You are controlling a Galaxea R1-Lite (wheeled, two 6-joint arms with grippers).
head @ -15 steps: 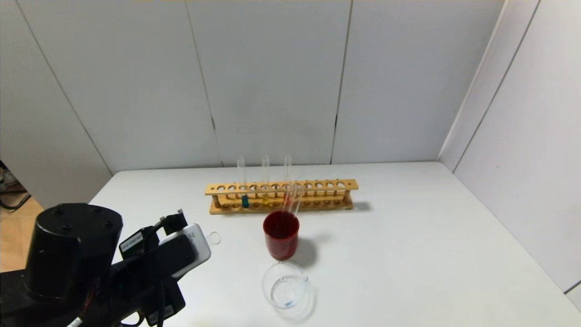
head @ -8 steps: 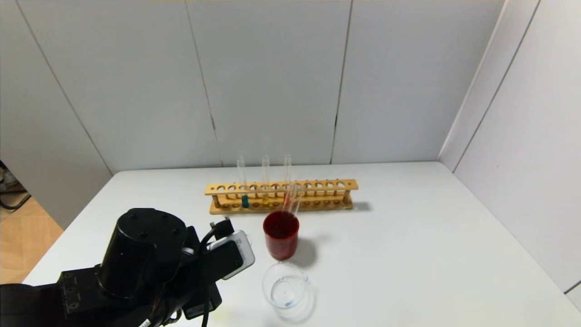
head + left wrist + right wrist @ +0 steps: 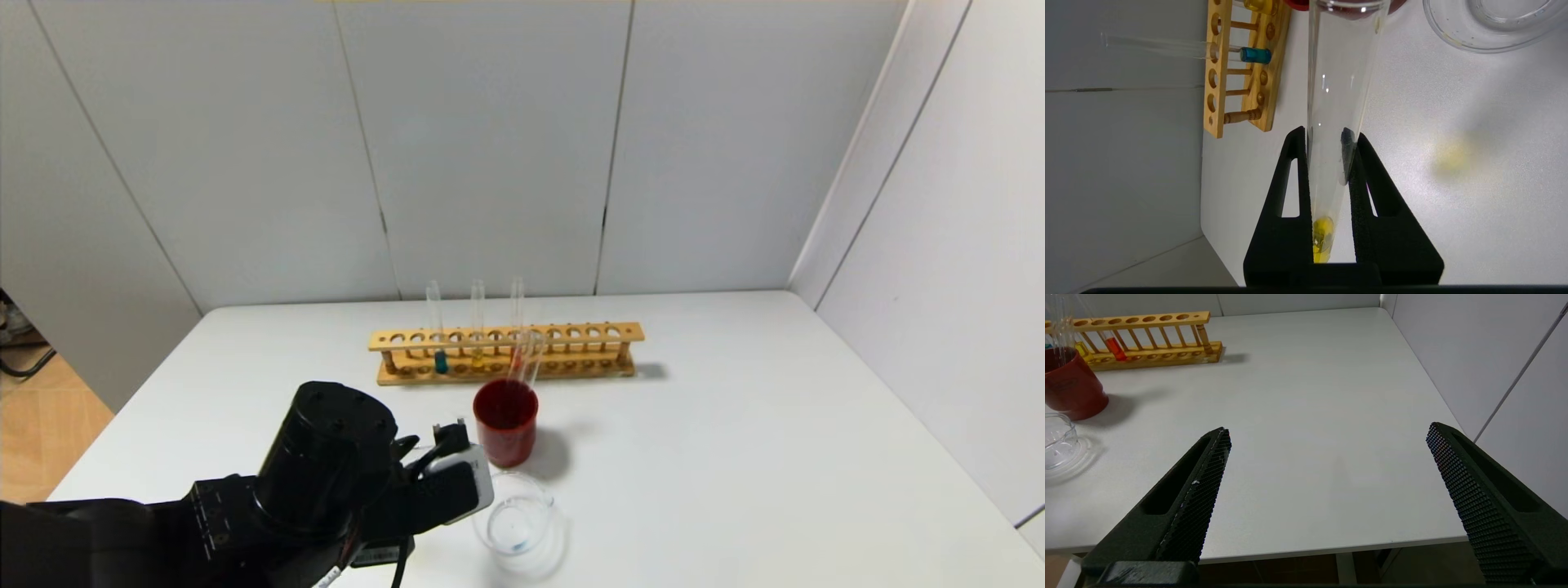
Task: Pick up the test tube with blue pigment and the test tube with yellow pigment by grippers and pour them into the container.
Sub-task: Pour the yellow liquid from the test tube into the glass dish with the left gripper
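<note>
— So, what's the left gripper [image 3: 1327,151] doing?
— It's clamped on the test tube with yellow pigment [image 3: 1337,106], held near the container [image 3: 513,516], just left of it.
— And the test tube with blue pigment [image 3: 438,333]?
— Upright in the wooden rack [image 3: 506,353] at the far side, left of another yellowish tube, I think.
— The right gripper [image 3: 1327,465]?
— Spread wide, holding nothing, over the table's [image 3: 1310,396] near right edge.

In the head view the left gripper [image 3: 482,490] was hidden behind its own black wrist, its tube unseen. The beaker [image 3: 1486,28] was cut off by the left wrist view's edge, at two o'clock from the held tube [image 3: 1337,102].
</note>
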